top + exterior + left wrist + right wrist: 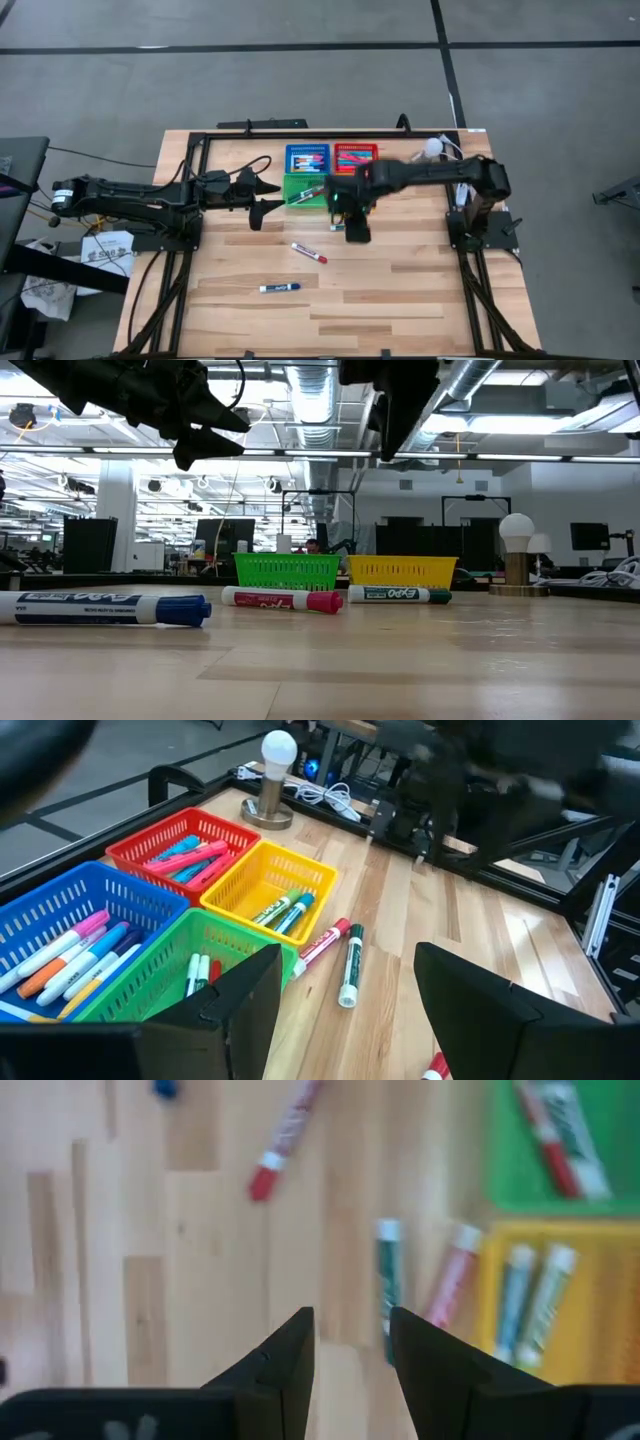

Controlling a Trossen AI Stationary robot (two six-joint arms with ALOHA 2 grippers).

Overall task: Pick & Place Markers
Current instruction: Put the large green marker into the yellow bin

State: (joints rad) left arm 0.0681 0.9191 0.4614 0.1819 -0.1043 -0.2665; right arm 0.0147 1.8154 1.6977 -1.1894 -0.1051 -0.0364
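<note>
Currently right tool (350, 1342) hovers empty, fingers slightly apart, over green marker (388, 1285) beside yellow basket (600, 1240); left tool (350, 990) spread, idle.

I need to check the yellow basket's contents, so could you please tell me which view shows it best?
The left wrist view: yellow basket shows its markers from above. The low view shows only its side, the right wrist view a blurred part; the high view hides it under the right arm.

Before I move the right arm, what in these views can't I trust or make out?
- High view: yellow mesh basket hidden under right gripper.
- Right wrist view: green-capped white marker blurred, label unreadable.
- Low view: red and blue baskets hidden behind yellow and green mesh baskets.
- Left wrist view: blue basket cut off at edge.
</note>
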